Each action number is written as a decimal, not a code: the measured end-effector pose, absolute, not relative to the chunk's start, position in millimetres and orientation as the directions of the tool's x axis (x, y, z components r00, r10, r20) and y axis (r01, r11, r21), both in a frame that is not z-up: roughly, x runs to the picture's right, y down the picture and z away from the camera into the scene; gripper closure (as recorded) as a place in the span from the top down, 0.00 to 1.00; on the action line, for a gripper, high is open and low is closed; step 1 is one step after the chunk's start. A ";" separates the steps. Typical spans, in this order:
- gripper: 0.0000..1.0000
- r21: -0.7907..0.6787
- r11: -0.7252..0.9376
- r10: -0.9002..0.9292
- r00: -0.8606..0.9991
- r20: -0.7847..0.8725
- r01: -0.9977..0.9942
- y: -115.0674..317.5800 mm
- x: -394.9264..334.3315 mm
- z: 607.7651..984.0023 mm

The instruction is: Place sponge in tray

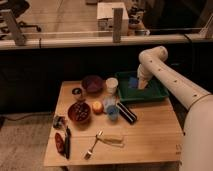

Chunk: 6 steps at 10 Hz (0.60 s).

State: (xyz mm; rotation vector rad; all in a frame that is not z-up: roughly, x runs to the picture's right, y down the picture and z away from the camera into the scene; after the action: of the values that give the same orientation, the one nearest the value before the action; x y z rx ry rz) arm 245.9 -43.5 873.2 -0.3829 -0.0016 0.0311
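The dark green tray (159,94) stands at the table's back right. The bright blue sponge (133,82) is inside it, near the tray's left half. My gripper (142,84) points down into the tray, just right of the sponge and touching or nearly touching it. The white arm bends over the tray from the right. The sponge lies in the tray and is no longer held.
A purple bowl (92,82) and a white cup (112,85) stand left of the tray. In front are a light blue cup (112,114), an orange fruit (97,107), a dark red bowl (79,112), a black bar (126,112) and a fork (92,145).
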 end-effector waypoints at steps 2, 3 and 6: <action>0.80 -0.368 0.929 0.035 0.999 -0.006 -0.035 -44.3 248.6 871.7; 0.80 -0.367 0.930 0.036 0.999 -0.006 -0.036 -44.3 249.5 871.5; 0.80 -0.362 0.931 0.039 0.999 -0.003 -0.037 -45.2 250.8 871.1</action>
State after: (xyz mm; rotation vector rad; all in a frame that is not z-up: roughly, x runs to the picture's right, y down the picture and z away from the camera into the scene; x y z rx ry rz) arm 250.8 -45.2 871.1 -0.3709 -0.0037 0.0387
